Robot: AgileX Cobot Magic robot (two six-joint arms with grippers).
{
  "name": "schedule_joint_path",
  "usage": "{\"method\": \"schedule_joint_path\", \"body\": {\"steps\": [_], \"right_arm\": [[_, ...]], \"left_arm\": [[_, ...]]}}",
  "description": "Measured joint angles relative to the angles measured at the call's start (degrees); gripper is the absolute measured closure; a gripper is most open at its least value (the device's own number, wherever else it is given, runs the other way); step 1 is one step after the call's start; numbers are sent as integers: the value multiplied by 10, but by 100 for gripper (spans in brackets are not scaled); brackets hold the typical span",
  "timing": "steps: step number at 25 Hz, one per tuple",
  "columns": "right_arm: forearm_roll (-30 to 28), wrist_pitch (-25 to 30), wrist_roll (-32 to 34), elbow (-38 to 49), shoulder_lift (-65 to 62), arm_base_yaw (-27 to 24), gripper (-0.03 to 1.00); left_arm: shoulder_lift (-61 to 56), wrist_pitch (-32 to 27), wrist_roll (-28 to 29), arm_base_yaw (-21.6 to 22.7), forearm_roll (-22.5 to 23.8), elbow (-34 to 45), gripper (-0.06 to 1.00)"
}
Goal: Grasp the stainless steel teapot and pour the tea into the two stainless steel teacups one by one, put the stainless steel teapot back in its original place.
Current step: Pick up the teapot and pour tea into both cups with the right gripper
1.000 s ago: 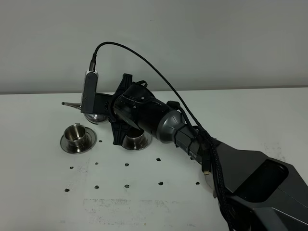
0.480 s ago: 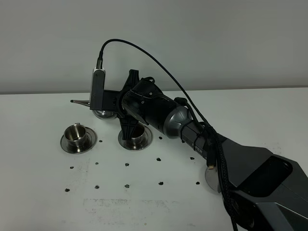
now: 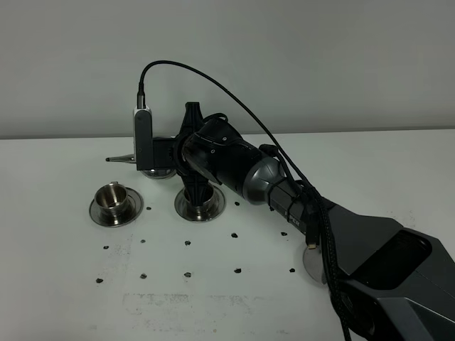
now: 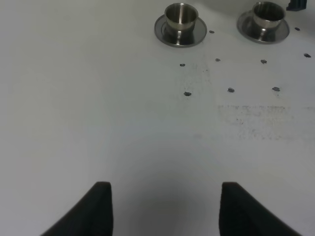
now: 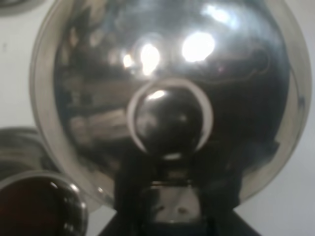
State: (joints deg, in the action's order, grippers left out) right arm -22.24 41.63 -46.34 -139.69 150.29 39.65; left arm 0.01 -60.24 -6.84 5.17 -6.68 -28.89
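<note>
Note: the stainless steel teapot [image 5: 98, 88] is held at 12 o'clock of the cups. You see its domed lid and knob mirror-bright, and its thin spout [image 3: 119, 158] aimed at 9 o'clock. The left teacup [image 3: 114, 196] stands upright on its saucer, the right teacup [image 3: 200, 202] at its 3 o'clock likewise. The bare saucer [image 3: 311, 264] lies at their 4 o'clock, half hidden.

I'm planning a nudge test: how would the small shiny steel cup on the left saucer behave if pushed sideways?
The small polished steel cup looks slick, so it would probably slide on its round steel saucer. It is squat and wide-mouthed, so tipping seems unlikely. Thin rigid metal, likely light.
</note>
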Motion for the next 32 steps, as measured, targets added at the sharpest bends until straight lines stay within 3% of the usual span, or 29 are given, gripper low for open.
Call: {"method": "schedule_joint_path", "body": {"steps": [13, 32], "right_arm": [[-20, -10, -109, 0, 13, 0, 76], [-32, -68, -251, 0, 13, 0, 76]], "left_arm": [[0, 0, 0, 0, 0, 0, 41], [0, 0, 0, 0, 0, 0, 41]]}}
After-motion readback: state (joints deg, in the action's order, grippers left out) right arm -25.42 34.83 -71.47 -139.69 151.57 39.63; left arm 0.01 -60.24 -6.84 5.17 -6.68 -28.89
